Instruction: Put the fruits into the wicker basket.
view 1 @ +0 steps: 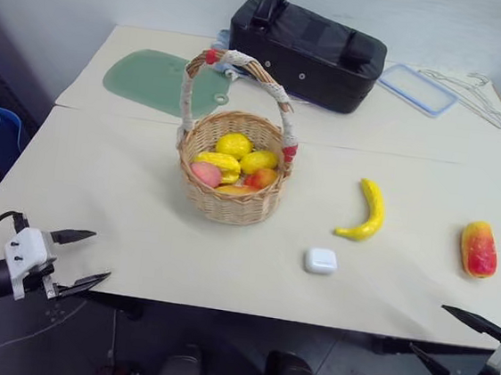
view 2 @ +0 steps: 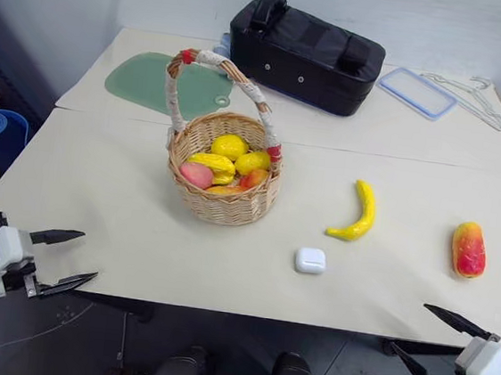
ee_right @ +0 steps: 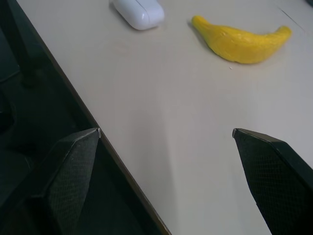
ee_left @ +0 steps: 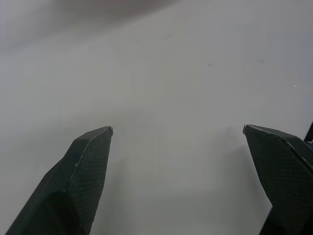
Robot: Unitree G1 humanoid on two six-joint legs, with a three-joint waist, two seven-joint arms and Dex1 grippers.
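Left gripper [view 1: 82, 258]: two slim black fingers tapering to sharp points, mounted on a white angular housing with small dark screw heads; black cylindrical wrist section behind it, with a thin black cable looping over the top. Right gripper [view 2: 428, 334]: matching black pointed fingers on a white blocky housing. Close up, fingers [ee_left: 85, 169] carry a fine woven carbon-fibre-like texture with bevelled, faceted edges.
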